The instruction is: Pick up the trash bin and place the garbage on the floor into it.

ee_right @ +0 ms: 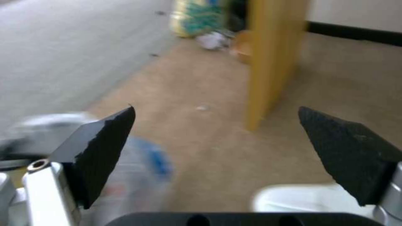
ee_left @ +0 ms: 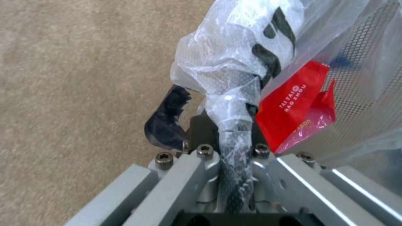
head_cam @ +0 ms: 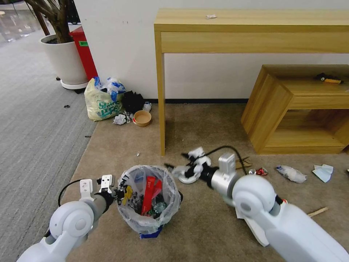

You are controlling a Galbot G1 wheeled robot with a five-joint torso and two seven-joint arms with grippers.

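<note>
The trash bin [head_cam: 149, 203], dark and lined with a crinkly clear bag, hangs just above the carpet with red wrappers [head_cam: 149, 193] inside. My left gripper [head_cam: 121, 193] is shut on the bin's rim [ee_left: 236, 147], clamping the lettered bag; a red wrapper [ee_left: 293, 106] lies against the mesh wall. My right gripper [head_cam: 178, 162] is open to the right of the bin, over a white slipper [head_cam: 192, 178], with its black fingers [ee_right: 105, 147] spread wide and nothing between them [ee_right: 216, 108]. On the floor farther right lie a crushed red can [head_cam: 260, 171], clear plastic [head_cam: 291, 174], a pale-blue tissue [head_cam: 323, 171] and a wood stick [head_cam: 318, 211].
A wooden desk's leg [head_cam: 160, 109] stands just behind the bin and slipper. A low wooden shelf [head_cam: 291, 109] is at the right. By the wall sit a yellowish shopping bag [head_cam: 101, 103], a brown bowl [head_cam: 142, 118], a tall red bin [head_cam: 84, 51] and a plant pot [head_cam: 65, 62].
</note>
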